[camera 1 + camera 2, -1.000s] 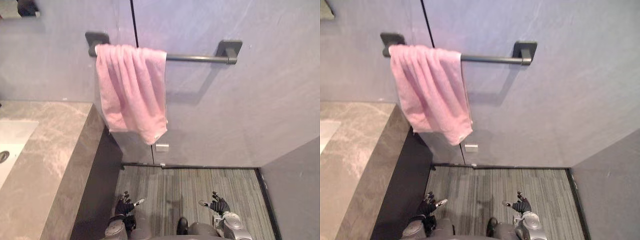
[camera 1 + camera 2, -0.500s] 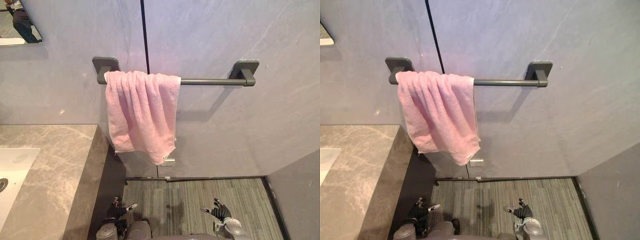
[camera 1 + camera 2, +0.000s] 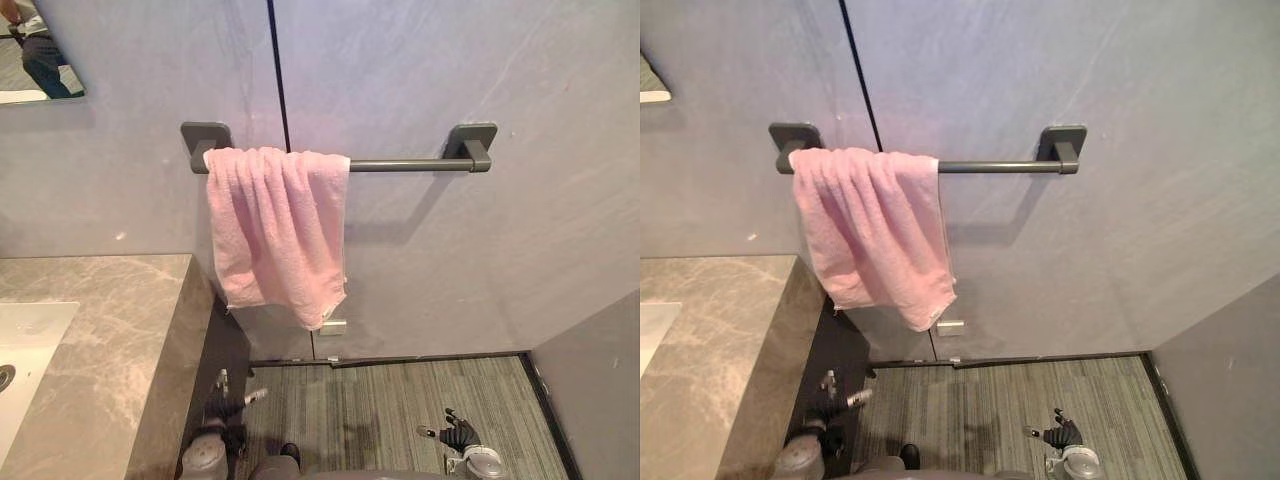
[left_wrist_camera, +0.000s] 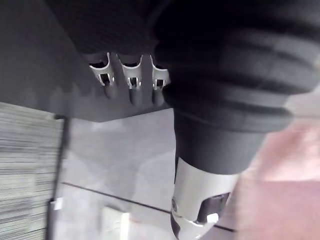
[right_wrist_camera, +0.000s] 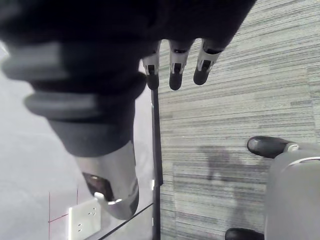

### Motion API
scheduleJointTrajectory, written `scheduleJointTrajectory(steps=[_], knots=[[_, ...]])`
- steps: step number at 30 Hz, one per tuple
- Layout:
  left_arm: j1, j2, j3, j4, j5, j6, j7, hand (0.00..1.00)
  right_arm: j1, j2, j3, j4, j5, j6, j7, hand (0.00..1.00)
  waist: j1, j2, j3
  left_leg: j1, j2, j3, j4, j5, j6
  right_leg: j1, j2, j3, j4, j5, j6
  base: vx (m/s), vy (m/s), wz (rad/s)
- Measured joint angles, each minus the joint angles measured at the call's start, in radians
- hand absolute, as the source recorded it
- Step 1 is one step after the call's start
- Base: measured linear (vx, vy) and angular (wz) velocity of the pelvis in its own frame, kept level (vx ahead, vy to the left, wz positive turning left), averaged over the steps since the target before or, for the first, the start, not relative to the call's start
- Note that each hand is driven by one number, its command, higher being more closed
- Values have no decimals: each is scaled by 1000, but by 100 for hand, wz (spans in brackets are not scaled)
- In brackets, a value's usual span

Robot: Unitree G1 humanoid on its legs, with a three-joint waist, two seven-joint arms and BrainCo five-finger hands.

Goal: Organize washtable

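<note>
moved since half a second ago: the camera, slightly. left hand (image 3: 228, 398) further left, now close beside the dark side panel (image 3: 222, 345) of the washtable (image 3: 110, 330). right hand (image 3: 456, 436) lower and further right over the floor (image 3: 390, 400). pink towel (image 3: 275, 235) and towel bar (image 3: 405, 164) unmoved on the wall (image 3: 480, 260).

hands: hang low and near, well apart, both well below the towel. fingers (image 4: 131, 82) of the left straight, side by side, relaxed, holding nothing. fingers (image 5: 175, 70) of the right likewise straight, a little spread, empty.

pink towel: soft terry with a thick pile. hangs over the far-left end of the bar in loose vertical pleats, with an uneven lower edge and one corner dropping lower at right. probably limp, and likely to slide off under a one-sided pull.

towel bar: slim round rod of dark metal, with a square plate (image 3: 472, 140) at each end. right half bare.

washtable: grey veined stone at left, polished and square-edged. white basin (image 3: 25, 345) sunk in at far left.

surroundings: smooth pale grey wall panels with one dark vertical seam; striped grey carpet; white socket plate (image 3: 333, 327) just below the towel's corner.

step, as judged: approach and survey, nothing grasped yet. next move calls for raising a hand to towel height, or a turn left to the stone top; for the cloth, a pinch close under the bar and an even pull.
</note>
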Motion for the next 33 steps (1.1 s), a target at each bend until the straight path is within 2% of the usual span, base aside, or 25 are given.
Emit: scheduleJointTrajectory(steps=[4,10,15,22,26,31,32,33], knots=[[15,-1,34,-215,1,-12,2,0,15,-3,1,-35,-9,0,2,0,0,12,-9,22,-14,-11,-62,33,10,0,-9,-5,-12,4,7,-40,15,5],[11,2,59,-376,14,-34,31,0,16,-3,1,-48,-19,0,6,0,2,9,-10,42,-19,-11,-99,50,14,4,-11,-2,-18,6,9,0,0,0],[2,24,73,-479,70,-39,77,0,20,-3,2,-74,-22,0,8,0,0,3,-15,64,-20,-11,-115,51,13,32,-10,-1,-47,17,10,8,-7,-2],[-49,85,63,-483,78,-46,83,0,27,-4,41,-74,-38,1,29,0,-4,-3,-18,73,-21,-8,-123,52,13,36,-10,2,-49,17,9,0,0,0],[-89,111,31,-454,78,-49,63,0,26,-4,43,-73,-39,2,31,0,-5,-6,-20,76,-21,-5,-124,52,13,37,-10,5,-49,17,9,-24,-11,-2],[-144,133,13,-359,79,-47,63,0,18,-7,70,-74,-39,2,35,0,-25,-13,-25,76,-20,7,-126,52,13,37,-9,15,-65,24,5,-23,-11,-7],[-160,144,-3,-338,79,-41,62,100,15,-8,76,-74,-39,2,42,0,-25,-14,-25,76,-19,17,-126,51,13,36,-8,26,-71,30,3,-22,-8,-20],[-165,150,-10,-332,79,-41,61,100,13,-8,80,-74,-39,2,45,0,-25,-14,-25,76,-19,19,-127,51,13,36,-8,29,-75,33,5,-21,-9,-16]])
